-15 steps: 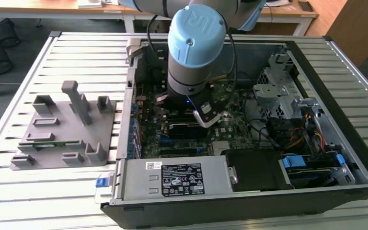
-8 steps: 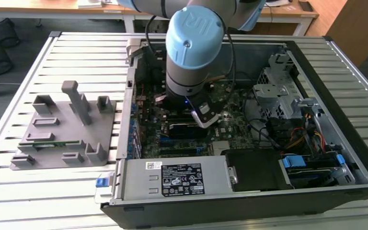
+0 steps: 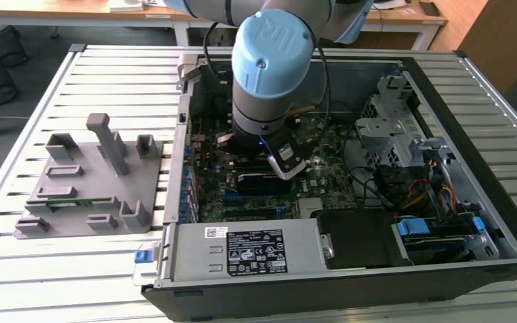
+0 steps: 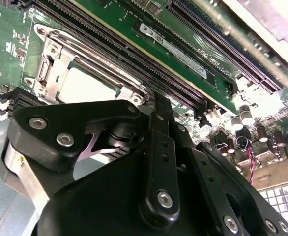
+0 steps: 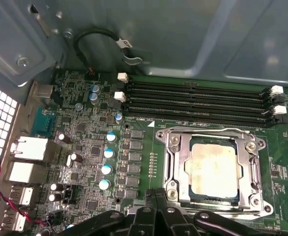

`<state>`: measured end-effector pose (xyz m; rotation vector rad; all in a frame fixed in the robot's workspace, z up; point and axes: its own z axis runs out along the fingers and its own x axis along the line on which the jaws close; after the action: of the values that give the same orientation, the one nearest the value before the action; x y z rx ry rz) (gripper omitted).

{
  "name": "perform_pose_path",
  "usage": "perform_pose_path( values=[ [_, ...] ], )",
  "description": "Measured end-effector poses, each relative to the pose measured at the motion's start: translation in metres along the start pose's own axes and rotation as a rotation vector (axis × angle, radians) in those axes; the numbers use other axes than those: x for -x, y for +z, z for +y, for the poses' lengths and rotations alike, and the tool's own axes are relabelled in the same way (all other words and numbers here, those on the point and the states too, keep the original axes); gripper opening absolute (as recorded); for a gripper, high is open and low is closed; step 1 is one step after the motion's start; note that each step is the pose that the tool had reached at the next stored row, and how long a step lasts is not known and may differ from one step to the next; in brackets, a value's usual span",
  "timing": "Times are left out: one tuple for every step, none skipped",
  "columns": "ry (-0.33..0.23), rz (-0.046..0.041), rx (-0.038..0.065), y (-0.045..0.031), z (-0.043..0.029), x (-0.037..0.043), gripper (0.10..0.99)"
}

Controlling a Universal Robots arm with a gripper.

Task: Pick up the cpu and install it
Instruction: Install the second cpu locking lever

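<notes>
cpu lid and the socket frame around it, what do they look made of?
cpu: pale metal top plate, matte silvery with a faint yellowish smear, probably plated metal. Socket frame: bright stamped metal, likely steel; shiny bent edges and screws at its corners.

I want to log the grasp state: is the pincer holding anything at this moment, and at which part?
Nothing appears held. The small square silvery-topped cpu already lies in the metal-framed socket on the green motherboard, apart from the black pincer.
</notes>
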<state>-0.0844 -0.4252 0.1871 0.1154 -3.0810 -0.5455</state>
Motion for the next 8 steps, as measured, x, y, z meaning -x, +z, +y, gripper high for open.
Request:
perform_pose_path(
  values=[
    [0.000, -0.0001, 0.001, 0.0003, 0.0002, 0.0000, 0.106],
    [0.000, -0.0001, 0.002, 0.0005, 0.0003, 0.0000, 0.106],
    [0.000, -0.0003, 0.003, 0.0007, 0.0004, 0.0000, 0.106],
    [0.000, -0.0004, 0.004, 0.0009, 0.0005, 0.0000, 0.106],
    [0.000, -0.0004, 0.005, 0.0010, 0.0006, 0.0000, 0.106],
    [0.000, -0.0005, 0.005, 0.0010, 0.0006, 0.0000, 0.106],
    [0.000, -0.0005, 0.006, 0.0010, 0.0007, 0.0000, 0.106],
    [0.000, -0.0004, 0.006, 0.0010, 0.0008, 0.0000, 0.106]
  ],
)
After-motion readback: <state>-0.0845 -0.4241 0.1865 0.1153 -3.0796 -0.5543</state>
